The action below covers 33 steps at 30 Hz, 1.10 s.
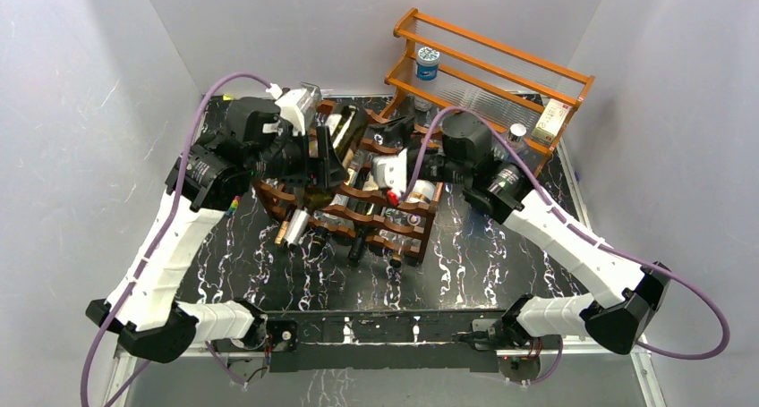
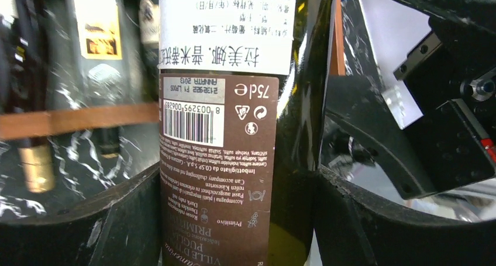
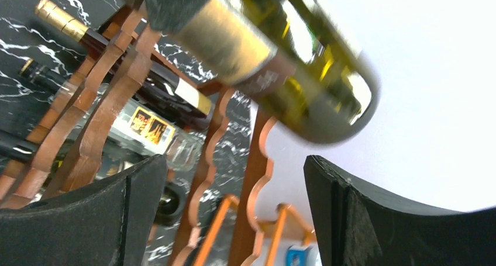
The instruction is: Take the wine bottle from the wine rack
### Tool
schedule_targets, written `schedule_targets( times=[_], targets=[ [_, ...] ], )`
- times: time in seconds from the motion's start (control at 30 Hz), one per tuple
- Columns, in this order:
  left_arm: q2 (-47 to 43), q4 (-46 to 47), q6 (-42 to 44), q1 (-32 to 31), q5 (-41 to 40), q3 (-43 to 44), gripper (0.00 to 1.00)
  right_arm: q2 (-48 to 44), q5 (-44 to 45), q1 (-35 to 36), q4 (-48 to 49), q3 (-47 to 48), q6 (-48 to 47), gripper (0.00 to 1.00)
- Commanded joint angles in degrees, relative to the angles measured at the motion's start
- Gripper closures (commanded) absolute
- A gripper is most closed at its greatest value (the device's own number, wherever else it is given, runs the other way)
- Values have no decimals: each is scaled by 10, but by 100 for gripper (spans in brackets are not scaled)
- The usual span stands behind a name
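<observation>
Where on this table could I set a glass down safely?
Bare tabletop lies in front of the wine rack, across its whole width. Crowded: above the rack, where the left gripper holds the wine bottle near the right gripper, and behind, by the orange shelf.

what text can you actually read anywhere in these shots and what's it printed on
"75cl" and "Primitivo": brown back label on the wine bottle, upside down in the left wrist view.
Barcode digits and small print there: too small to trust.
Chinese characters: white sticker above it, the large line starts "拉美娜", upside down.
Yellow-and-black label on a racked bottle: blurred.
Top view: nothing legible.
</observation>
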Motion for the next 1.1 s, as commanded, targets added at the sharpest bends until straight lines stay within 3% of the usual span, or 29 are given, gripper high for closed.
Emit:
schedule_targets(
  times=[0.0, 0.37, 0.7, 0.83, 0.9, 1.07],
  targets=[
    [-35, 49, -42, 1, 107, -26, 100, 0, 12, 38, 57, 6, -161, 2],
    [-32, 42, -40, 2, 154, -42, 100, 57, -5, 69, 6, 43, -273, 2],
    [-18, 45, -38, 2, 176, -50, 100, 69, -10, 91, 47, 11, -312, 3],
    [-14, 46, -38, 2, 169, -49, 93, 62, -1, 94, 59, -11, -312, 16],
    [-14, 50, -40, 1, 163, -50, 84, 51, 17, 95, 97, -41, -305, 31],
    [-12, 53, -41, 2, 147, -44, 70, 27, 34, 94, 196, -101, -273, 49]
  ],
)
